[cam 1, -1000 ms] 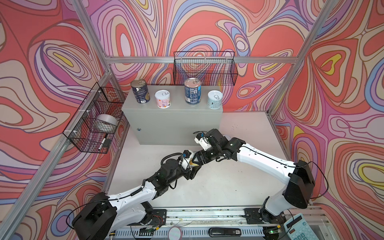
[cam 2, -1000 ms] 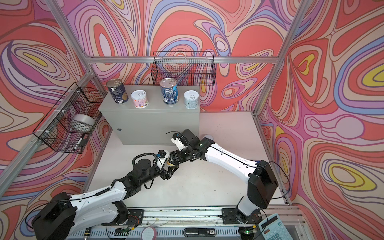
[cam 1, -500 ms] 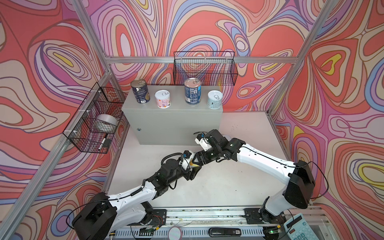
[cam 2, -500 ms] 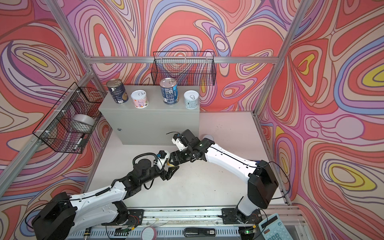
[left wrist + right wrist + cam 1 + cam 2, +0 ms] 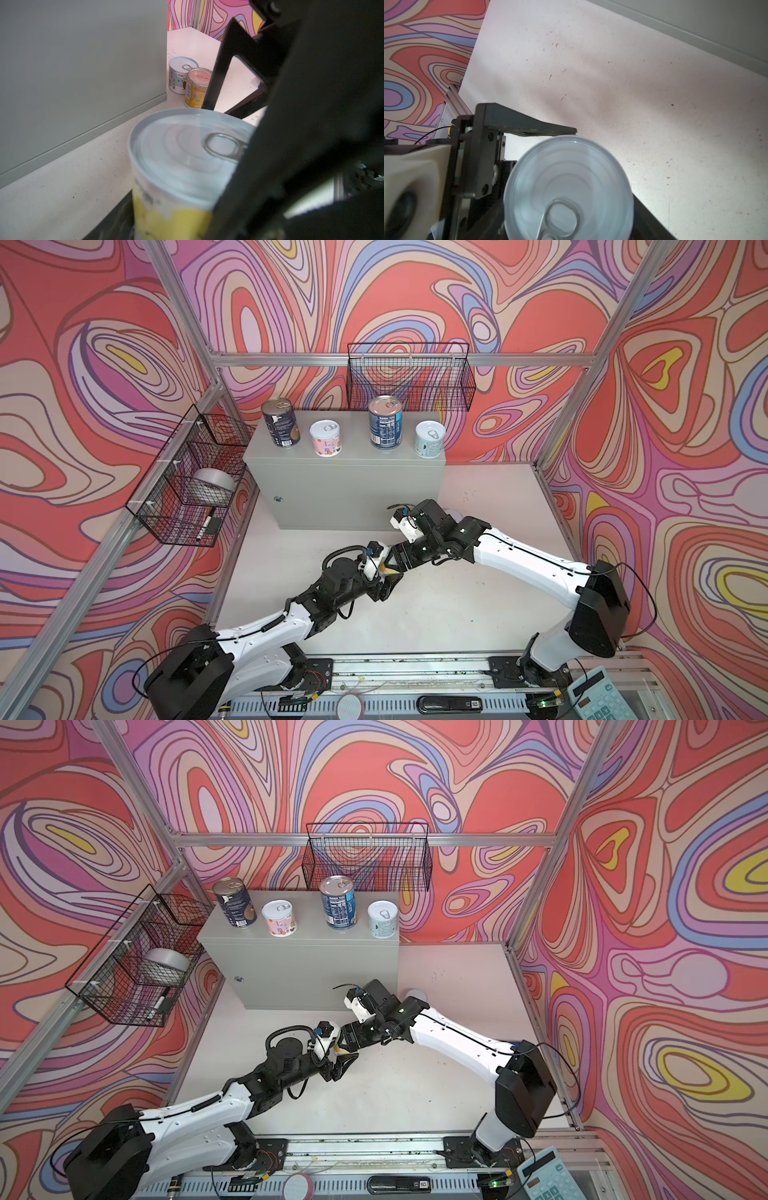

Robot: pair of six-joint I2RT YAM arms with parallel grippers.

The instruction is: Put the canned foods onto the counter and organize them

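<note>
Swirled pink walls are enclosing a white tabletop (image 5: 478,605) where both arms are meeting. The left gripper (image 5: 388,574) and right gripper (image 5: 392,562) are each clamping the yellow-labelled short pull-tab can (image 5: 178,166), upright before the grey metal cabinet (image 5: 345,489). Four cans are standing on the cabinet top.

Walls (image 5: 124,364) showing red-pink-purple swirls; counter (image 5: 345,489) looking plain grey; yellow-labelled can (image 5: 172,218) sitting between black grippers; two cans (image 5: 385,427) wearing dark blue.
</note>
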